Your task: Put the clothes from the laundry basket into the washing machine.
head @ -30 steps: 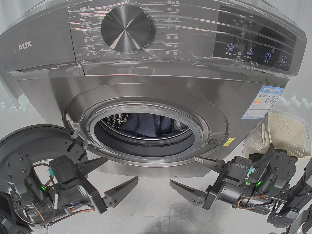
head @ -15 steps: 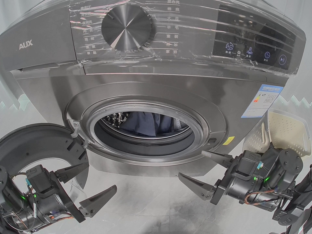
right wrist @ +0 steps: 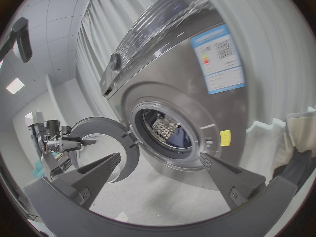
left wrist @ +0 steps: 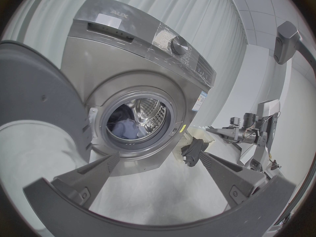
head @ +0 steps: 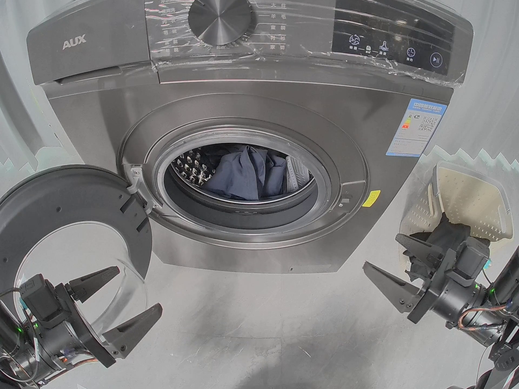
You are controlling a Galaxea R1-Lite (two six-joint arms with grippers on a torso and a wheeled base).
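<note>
One dark garment (left wrist: 192,151), apparently over basket (head: 477,203)

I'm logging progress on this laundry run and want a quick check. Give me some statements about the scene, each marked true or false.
1. The washing machine door stands open. True.
2. The drum is empty. False: blue clothes lie inside it.
3. The laundry basket stands on the machine's right side with a dark garment in it. True.
4. The right gripper is shut on the dark garment. False: it is open and holds nothing, near the basket.
5. The left gripper is open, low in front of the door. True.
</note>
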